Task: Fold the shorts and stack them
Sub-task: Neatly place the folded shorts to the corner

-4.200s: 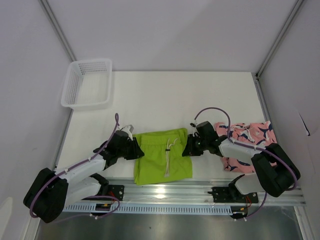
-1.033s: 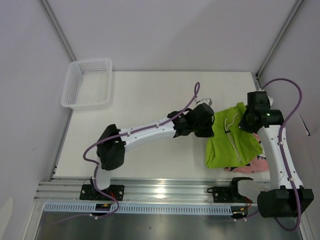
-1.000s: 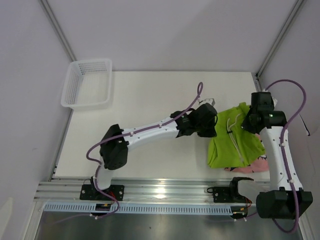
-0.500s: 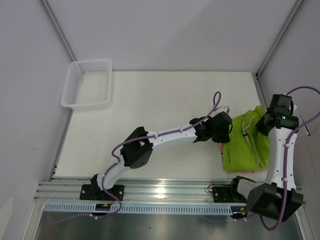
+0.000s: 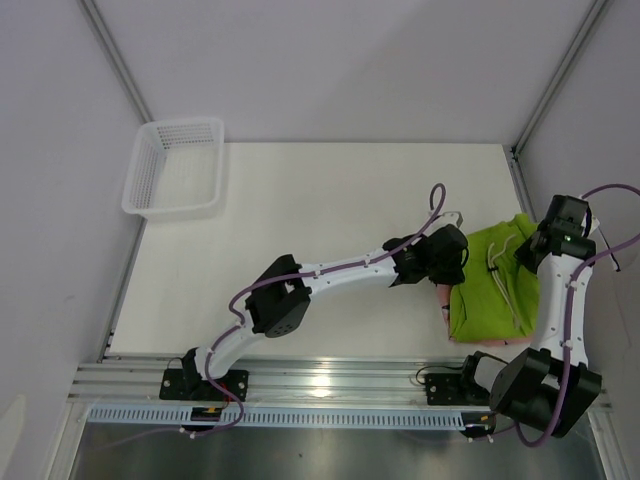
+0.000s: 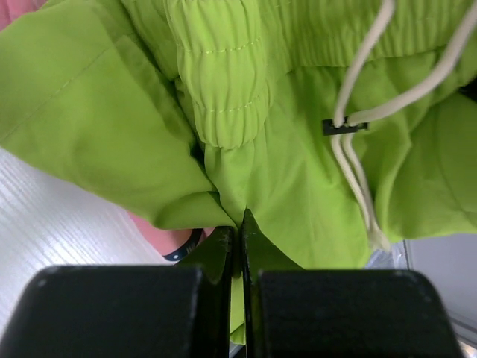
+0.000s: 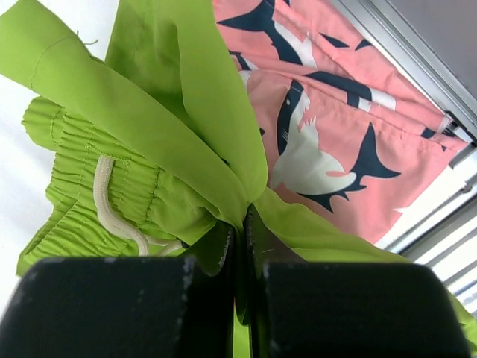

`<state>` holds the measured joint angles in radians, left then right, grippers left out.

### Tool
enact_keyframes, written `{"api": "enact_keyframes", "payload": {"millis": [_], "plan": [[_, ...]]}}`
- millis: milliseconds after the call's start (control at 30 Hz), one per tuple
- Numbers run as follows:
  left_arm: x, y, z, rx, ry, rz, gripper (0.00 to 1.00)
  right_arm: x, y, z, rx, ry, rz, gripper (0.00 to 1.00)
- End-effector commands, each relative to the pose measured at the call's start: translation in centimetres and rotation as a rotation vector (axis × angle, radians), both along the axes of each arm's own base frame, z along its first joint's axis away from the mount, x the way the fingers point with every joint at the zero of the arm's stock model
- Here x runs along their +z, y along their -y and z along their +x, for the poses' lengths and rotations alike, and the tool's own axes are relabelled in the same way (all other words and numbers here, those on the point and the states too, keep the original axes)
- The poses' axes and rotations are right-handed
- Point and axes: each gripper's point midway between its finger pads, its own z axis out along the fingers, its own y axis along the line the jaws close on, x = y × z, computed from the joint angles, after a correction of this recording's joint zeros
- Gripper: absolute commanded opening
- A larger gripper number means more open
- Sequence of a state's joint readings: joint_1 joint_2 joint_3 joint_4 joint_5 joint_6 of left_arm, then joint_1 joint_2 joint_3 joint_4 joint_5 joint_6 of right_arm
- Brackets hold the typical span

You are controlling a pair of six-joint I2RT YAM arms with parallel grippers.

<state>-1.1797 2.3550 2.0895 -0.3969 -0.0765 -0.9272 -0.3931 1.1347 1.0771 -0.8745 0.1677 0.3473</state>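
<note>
The lime green shorts [image 5: 492,286] hang folded at the table's right side, over the pink fish-print shorts [image 5: 443,298], of which only a sliver shows in the top view. My left gripper [image 5: 456,262] is shut on the green fabric's left edge [image 6: 238,216]. My right gripper [image 5: 530,250] is shut on its right edge [image 7: 244,212]. In the right wrist view the pink shorts [image 7: 335,127] lie spread below the green fold. A white drawstring [image 6: 358,104] dangles from the green waistband.
A white mesh basket [image 5: 175,167] stands at the far left of the table [image 5: 300,210]. The metal rail [image 5: 330,380] runs along the near edge. The right wall post [image 5: 515,160] is close to the right arm.
Over the last few seconds both grippers carried the green shorts rightward, onto the pink pair. In the last half second they shifted only slightly.
</note>
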Motion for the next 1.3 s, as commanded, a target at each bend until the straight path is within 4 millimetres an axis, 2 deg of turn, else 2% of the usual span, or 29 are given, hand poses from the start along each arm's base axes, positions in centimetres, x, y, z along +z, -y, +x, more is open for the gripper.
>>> {"api": "enact_keyframes", "payload": {"millis": [0, 267, 467, 500, 567, 600, 633, 700, 733, 767, 800, 833, 867, 967, 1033, 1067, 1133, 1167, 1233, 1267], "plan": [[3.5, 2.2, 0.1, -0.005, 0.047, -0.105, 0.0, 1.1, 1.2, 2.0, -0.025, 0.103, -0.028, 0.0], [1.5, 2.4, 0.6, 0.0, 0.035, -0.085, 0.0, -1.4, 2.1, 2.2, -0.04, 0.082, -0.001, 0.0], [-0.1, 2.4, 0.8, 0.006, 0.01, -0.07, 0.0, -2.0, 3.1, 1.5, -0.088, 0.076, -0.033, 0.01], [-0.2, 2.3, 0.8, 0.006, 0.009, -0.069, 0.0, -2.1, 3.2, 1.5, -0.091, 0.075, -0.032, 0.02], [-0.6, 2.1, 1.0, 0.01, 0.003, -0.058, 0.0, -2.5, 3.3, 1.7, -0.093, 0.07, -0.026, 0.13], [-0.8, 1.9, 1.0, 0.008, -0.002, -0.055, 0.05, -2.8, 3.4, 1.7, -0.093, 0.059, -0.016, 0.22], [-0.8, 1.6, 1.1, 0.016, -0.013, -0.051, 0.1, -2.8, 3.7, 1.8, -0.104, 0.054, -0.02, 0.35], [-1.9, 0.2, 1.2, 0.043, -0.027, -0.007, 0.24, -2.4, 4.2, 1.9, -0.116, 0.045, -0.029, 0.37], [-0.8, -0.2, 1.4, 0.058, -0.027, -0.022, 0.31, -2.0, 4.6, 1.9, -0.131, 0.044, -0.046, 0.46], [-0.4, -0.5, 1.6, 0.069, -0.029, -0.025, 0.41, -1.7, 4.8, 1.8, -0.146, 0.045, -0.055, 0.5], [-0.9, -1.2, 1.6, 0.076, -0.032, -0.009, 0.57, -0.4, 5.4, 1.9, -0.168, 0.066, -0.081, 0.64], [-0.5, -1.4, 1.7, 0.082, -0.03, -0.011, 0.63, 0.4, 6.1, 1.7, -0.194, 0.072, -0.115, 0.68], [0.0, -1.8, 1.7, 0.087, -0.03, -0.003, 0.72, 1.0, 6.2, 1.7, -0.199, 0.077, -0.126, 0.71], [0.6, -2.9, 2.0, 0.095, -0.032, 0.025, 0.78, 3.5, 6.5, 1.8, -0.21, 0.132, -0.159, 0.71], [0.3, -3.6, 2.1, 0.099, -0.03, 0.04, 0.8, 4.6, 5.8, 2.1, -0.179, 0.202, -0.149, 0.71], [0.5, -3.8, 2.2, 0.103, -0.027, 0.038, 0.8, 4.7, 4.4, 2.8, -0.118, 0.244, -0.097, 0.71], [1.8, -3.8, 2.2, 0.099, -0.009, 0.006, 0.8, 5.2, 2.7, 4.1, -0.017, 0.315, -0.041, 0.71], [1.7, -4.0, 2.2, 0.099, -0.007, 0.009, 0.8, 4.7, 0.4, 4.8, 0.074, 0.348, 0.058, 0.71], [2.8, -3.8, 2.0, 0.08, 0.007, -0.015, 0.8, 4.7, -1.0, 5.9, 0.133, 0.414, 0.148, 0.7], [3.2, -3.7, 2.1, 0.076, 0.014, -0.022, 0.8, 3.2, -1.9, 5.9, 0.155, 0.41, 0.215, 0.69]]}}
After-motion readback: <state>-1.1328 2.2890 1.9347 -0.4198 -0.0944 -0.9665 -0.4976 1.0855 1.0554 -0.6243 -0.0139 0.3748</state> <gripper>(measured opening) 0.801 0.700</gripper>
